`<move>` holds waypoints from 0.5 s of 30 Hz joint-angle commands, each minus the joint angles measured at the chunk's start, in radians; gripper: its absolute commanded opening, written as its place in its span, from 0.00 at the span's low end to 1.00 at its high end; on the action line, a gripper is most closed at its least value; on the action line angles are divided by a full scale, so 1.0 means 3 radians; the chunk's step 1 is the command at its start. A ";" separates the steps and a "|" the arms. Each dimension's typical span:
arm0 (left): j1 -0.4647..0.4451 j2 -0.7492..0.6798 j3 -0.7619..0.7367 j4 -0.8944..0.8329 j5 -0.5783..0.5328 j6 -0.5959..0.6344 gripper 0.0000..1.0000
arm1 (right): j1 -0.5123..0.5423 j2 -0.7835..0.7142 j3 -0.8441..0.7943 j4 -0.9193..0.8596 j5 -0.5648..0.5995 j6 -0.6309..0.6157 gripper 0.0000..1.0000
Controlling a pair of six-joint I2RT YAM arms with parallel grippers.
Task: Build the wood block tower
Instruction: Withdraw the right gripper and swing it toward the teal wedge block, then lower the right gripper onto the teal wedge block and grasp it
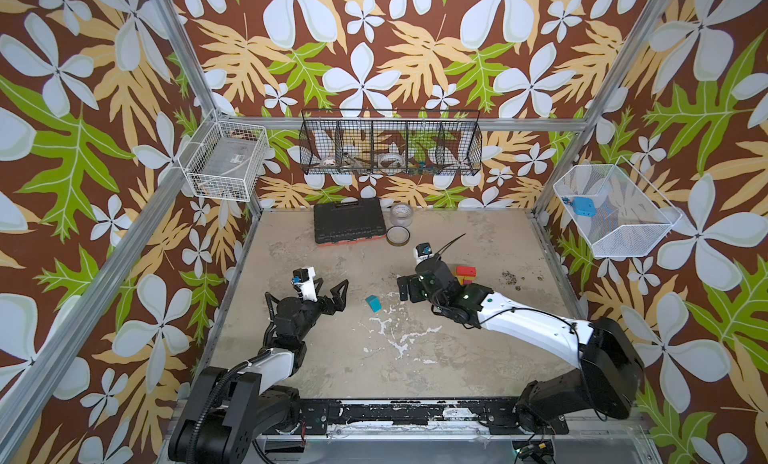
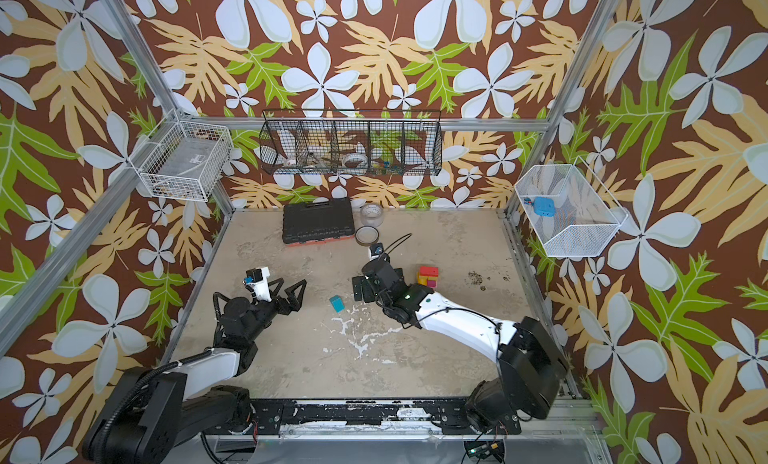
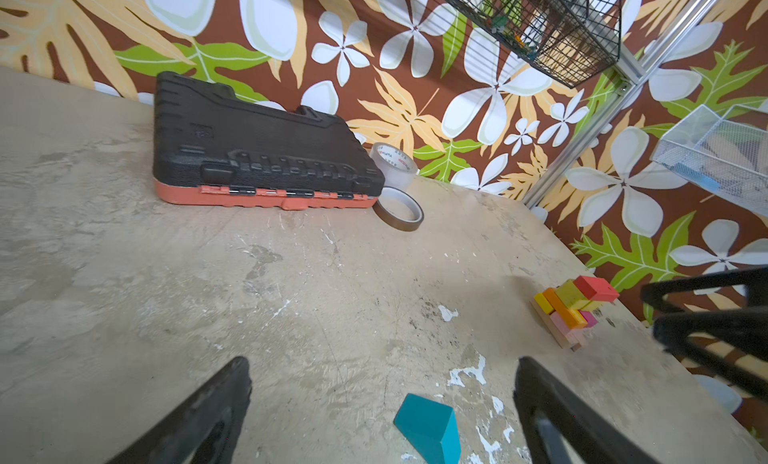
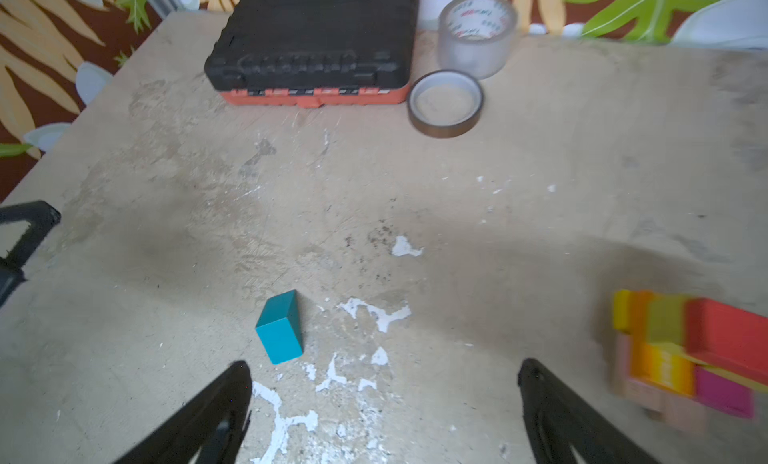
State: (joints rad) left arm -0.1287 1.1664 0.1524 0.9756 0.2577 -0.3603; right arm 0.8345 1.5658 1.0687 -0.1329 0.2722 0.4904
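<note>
From above, in both top views, the wood block tower (image 1: pixel 465 274) (image 2: pixel 428 276) stands at about two o'clock from the middle of the table (image 1: pixel 332 358), red block on top. The teal block (image 1: pixel 373 304) (image 2: pixel 337 304) lies alone near the centre, well apart from the tower. The left gripper (image 1: pixel 333 284) is at ten o'clock of that block, fingers spread wide, empty. The right gripper (image 1: pixel 405 289) is at two o'clock of it, between block and tower; how far it is spread is hard to read from up here. The black tool case (image 1: pixel 347 222) is at twelve o'clock by the back wall, with a clear tape roll (image 1: pixel 400 216) and a brown tape roll (image 1: pixel 398 235) just beside it.

Over to the left wrist camera: its fingers (image 3: pixel 220 408) gape wide, nothing gripped. The teal block shows in the gap, touching neither. The tower stands beyond, tan and pink at the base, then orange and yellow.

Right wrist camera now: fingers (image 4: pixel 216 412) far apart, nothing held. The teal block sits just beyond one fingertip, and the blurred tower is off past the other.
</note>
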 commanded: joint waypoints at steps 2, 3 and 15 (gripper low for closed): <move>0.0008 -0.0096 -0.0072 0.0107 -0.0192 -0.0026 1.00 | 0.0071 0.0532 0.0290 0.0074 -0.0241 0.0007 0.96; 0.0005 -0.0109 -0.0082 0.0113 -0.0208 -0.0031 1.00 | 0.0081 0.0684 0.0390 0.0061 -0.0285 0.0011 0.95; 0.0007 -0.0186 -0.0136 0.0118 -0.0335 -0.0052 1.00 | 0.0238 0.1597 0.1076 -0.0112 -0.0385 -0.0162 0.91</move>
State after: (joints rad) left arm -0.1287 1.1137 0.1150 0.9779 0.1761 -0.3649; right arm 0.8944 2.0220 1.3666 -0.1532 0.1658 0.4782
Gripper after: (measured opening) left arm 0.998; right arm 0.917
